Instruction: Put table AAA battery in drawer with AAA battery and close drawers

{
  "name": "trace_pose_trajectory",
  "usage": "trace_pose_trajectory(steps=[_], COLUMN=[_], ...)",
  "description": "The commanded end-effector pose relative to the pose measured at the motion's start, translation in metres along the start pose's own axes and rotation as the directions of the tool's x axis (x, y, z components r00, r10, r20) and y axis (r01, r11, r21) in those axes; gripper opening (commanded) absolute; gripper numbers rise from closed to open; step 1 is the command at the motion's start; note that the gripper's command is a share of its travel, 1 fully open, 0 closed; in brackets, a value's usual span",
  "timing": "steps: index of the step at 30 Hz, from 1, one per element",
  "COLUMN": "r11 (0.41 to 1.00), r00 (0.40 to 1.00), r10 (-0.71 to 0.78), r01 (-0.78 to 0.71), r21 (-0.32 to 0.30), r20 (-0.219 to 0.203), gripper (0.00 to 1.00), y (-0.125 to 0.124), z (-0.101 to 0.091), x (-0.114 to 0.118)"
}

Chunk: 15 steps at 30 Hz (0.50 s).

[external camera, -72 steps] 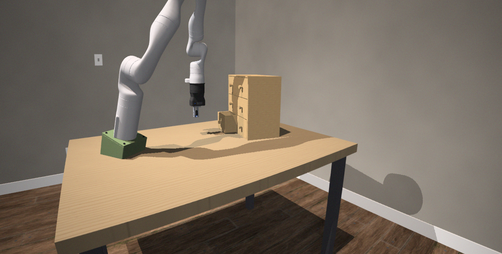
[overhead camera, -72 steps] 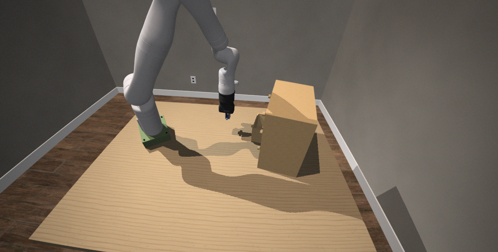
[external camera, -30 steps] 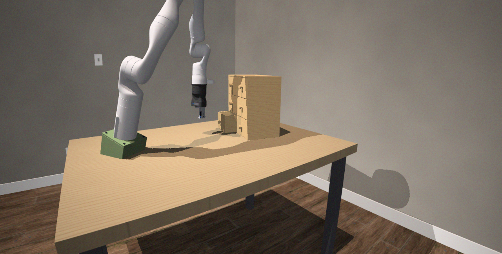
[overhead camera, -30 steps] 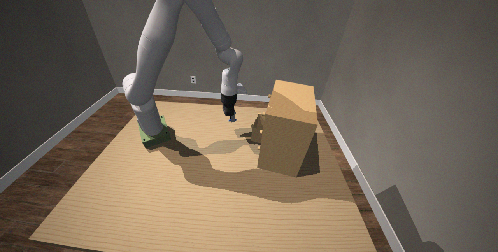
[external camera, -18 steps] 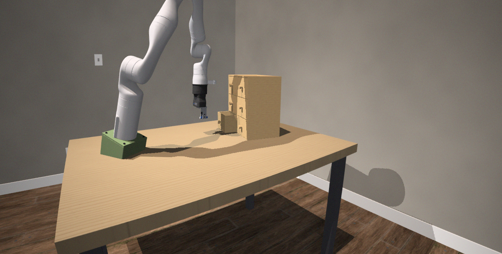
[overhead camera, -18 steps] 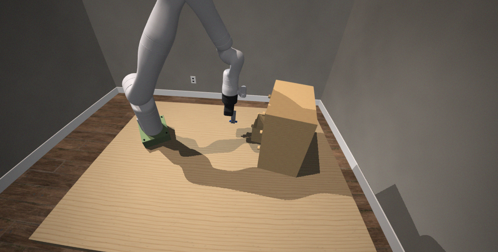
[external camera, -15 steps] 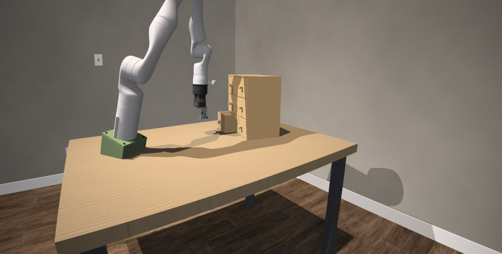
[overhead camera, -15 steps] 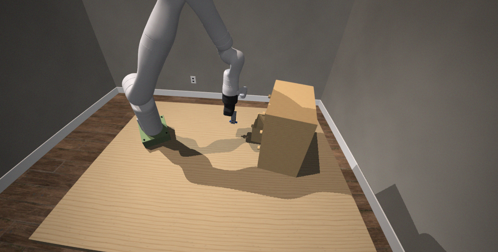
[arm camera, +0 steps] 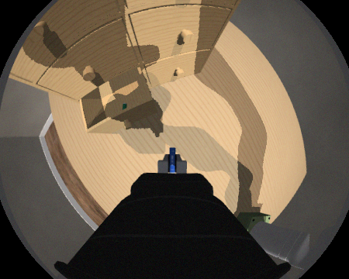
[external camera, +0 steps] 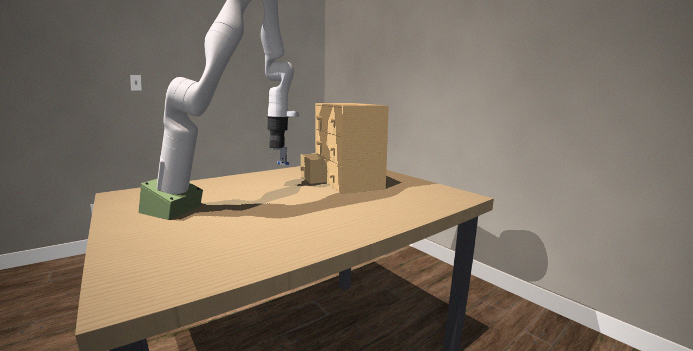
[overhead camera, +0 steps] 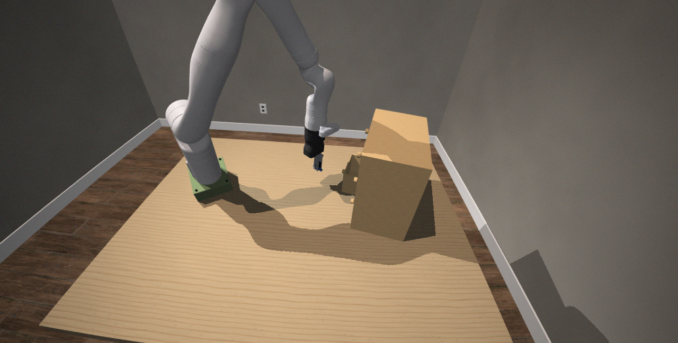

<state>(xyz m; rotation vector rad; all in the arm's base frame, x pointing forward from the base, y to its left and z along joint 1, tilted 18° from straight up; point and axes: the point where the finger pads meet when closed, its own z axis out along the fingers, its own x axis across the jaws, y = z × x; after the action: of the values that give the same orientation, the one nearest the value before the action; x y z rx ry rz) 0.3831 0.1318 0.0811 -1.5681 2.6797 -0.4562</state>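
My gripper [overhead camera: 318,167] [external camera: 282,160] [arm camera: 172,160] is shut on a blue AAA battery [external camera: 279,162] [arm camera: 172,152], which lies crosswise between the fingertips. It hangs above the table, in front of the chest [overhead camera: 391,193] [external camera: 364,150] [arm camera: 164,23], clear of the open drawer. The open bottom drawer [overhead camera: 350,183] [external camera: 316,170] [arm camera: 105,127], in the column farther from the exterior camera, stands out of the chest's front. In the wrist view a small teal thing [arm camera: 124,105] shows in its shadowed inside; I cannot tell what it is. The other visible drawers look pushed in.
Round knobs stick out of the chest's front, one of them above the open drawer, a knob [arm camera: 89,73] in the wrist view. The green arm base [overhead camera: 211,187] [external camera: 169,203] [arm camera: 252,221] stands on the table [overhead camera: 237,283] [external camera: 266,247] [arm camera: 283,116], across from the chest's front.
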Motion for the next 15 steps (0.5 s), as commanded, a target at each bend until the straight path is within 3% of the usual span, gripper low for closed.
trace_pose_trajectory(steps=[1, 8, 15], r11=[0.997, 0.961, 0.843], r00=[0.997, 0.961, 0.843], r10=[0.072, 0.276, 0.537], r01=[-0.072, -0.276, -0.537], r21=[0.007, 0.007, 0.006], r20=[0.000, 0.002, 0.005], gripper=[0.24, 0.24, 0.24], y=[0.0017, 0.0007, 0.0008], z=[-0.0008, -0.0008, -0.0011], x=[-0.0020, 0.0010, 0.0044])
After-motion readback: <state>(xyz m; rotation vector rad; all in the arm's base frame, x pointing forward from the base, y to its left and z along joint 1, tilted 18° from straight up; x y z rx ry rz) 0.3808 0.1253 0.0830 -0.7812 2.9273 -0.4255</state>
